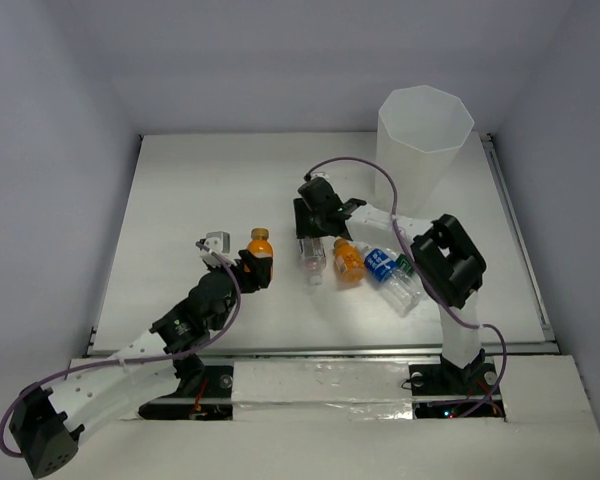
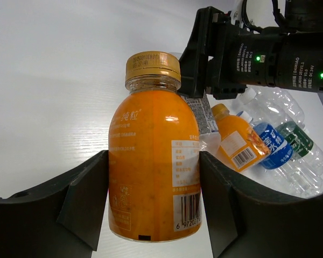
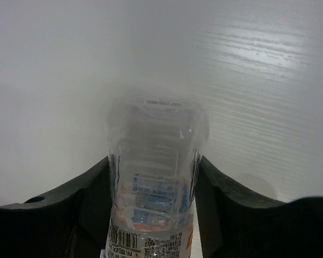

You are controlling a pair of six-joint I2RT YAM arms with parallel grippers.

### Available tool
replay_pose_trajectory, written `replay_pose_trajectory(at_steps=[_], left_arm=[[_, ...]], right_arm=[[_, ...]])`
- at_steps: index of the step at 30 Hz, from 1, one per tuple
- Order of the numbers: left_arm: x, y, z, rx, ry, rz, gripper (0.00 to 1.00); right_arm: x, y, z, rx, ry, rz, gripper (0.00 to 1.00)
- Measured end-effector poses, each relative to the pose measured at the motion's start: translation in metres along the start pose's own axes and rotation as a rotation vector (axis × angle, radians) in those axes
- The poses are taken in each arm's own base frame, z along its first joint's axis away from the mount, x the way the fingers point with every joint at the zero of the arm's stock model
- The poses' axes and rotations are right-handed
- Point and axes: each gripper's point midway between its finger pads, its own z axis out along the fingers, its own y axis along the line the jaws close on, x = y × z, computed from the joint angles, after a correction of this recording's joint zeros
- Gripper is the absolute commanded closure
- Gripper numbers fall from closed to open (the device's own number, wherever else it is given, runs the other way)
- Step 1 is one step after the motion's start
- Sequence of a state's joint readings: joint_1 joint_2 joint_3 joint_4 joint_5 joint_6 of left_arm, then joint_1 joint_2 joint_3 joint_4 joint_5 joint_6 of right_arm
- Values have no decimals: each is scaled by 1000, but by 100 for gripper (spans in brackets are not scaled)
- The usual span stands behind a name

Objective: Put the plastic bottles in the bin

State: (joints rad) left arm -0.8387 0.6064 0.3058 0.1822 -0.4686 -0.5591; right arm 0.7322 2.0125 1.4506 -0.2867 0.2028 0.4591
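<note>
My left gripper [image 2: 153, 185] is shut on an orange-filled plastic bottle [image 2: 153, 156] with a gold-orange cap; both pads press its sides. From above, this bottle [image 1: 260, 246] is left of the pile, with the left gripper [image 1: 253, 268] at it. My right gripper [image 3: 153, 185] is shut on a clear bottle [image 3: 153, 166] with a white printed label, its fingers against both sides. The top view shows that clear bottle [image 1: 312, 258] under the right gripper [image 1: 313, 235]. The tall translucent white bin [image 1: 425, 135] stands at the back right.
Three more bottles lie side by side right of the clear one: an orange one [image 1: 348, 261], a blue-labelled one [image 1: 381, 265] and a green-labelled one [image 1: 406, 278]. The right arm's elbow [image 1: 450, 262] hangs just beyond them. White walls enclose the table.
</note>
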Motion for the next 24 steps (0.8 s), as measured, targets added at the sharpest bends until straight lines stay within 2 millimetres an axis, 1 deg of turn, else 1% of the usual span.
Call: replay_pose_trajectory(at_steps=[3, 5, 7, 9, 11, 13, 14, 16, 17, 19, 20, 21, 22, 23, 24], left_arm=[[-2, -2, -1, 10, -7, -7, 57], [-3, -4, -1, 16, -9, -9, 57], [-3, -5, -1, 22, -6, -10, 57], [-2, -6, -1, 29, -1, -10, 57], [-1, -7, -1, 34, 3, -10, 57], [0, -9, -1, 44, 7, -11, 57], [0, -11, -1, 52, 10, -12, 57], [1, -14, 0, 66, 14, -14, 57], [2, -15, 0, 73, 19, -14, 57], [4, -19, 1, 88, 26, -14, 57], [5, -21, 1, 96, 31, -14, 57], [7, -23, 1, 103, 38, -13, 57], [8, -24, 1, 109, 42, -12, 57], [8, -25, 1, 114, 44, -13, 57], [8, -27, 1, 121, 46, -14, 57]], right_arm=[[-10, 4, -3, -11, -20, 3, 51], [-21, 7, -10, -16, -44, 6, 51], [-39, 5, -25, -12, -85, 11, 51], [-69, 6, -51, -21, -163, 23, 51], [-115, 0, -93, -33, -292, 58, 51], [-164, -17, -145, -31, -452, 111, 51], [-192, -32, -179, -27, -556, 148, 52], [-237, -64, -241, -7, -744, 223, 52], [-260, -88, -279, 18, -860, 272, 53], [-293, -129, -339, 79, -1040, 349, 53], [-306, -150, -365, 127, -1123, 388, 53], [-315, -168, -384, 170, -1186, 416, 53], [-323, -184, -397, 217, -1235, 442, 53], [-330, -198, -408, 257, -1273, 463, 53], [-336, -211, -411, 299, -1296, 476, 53]])
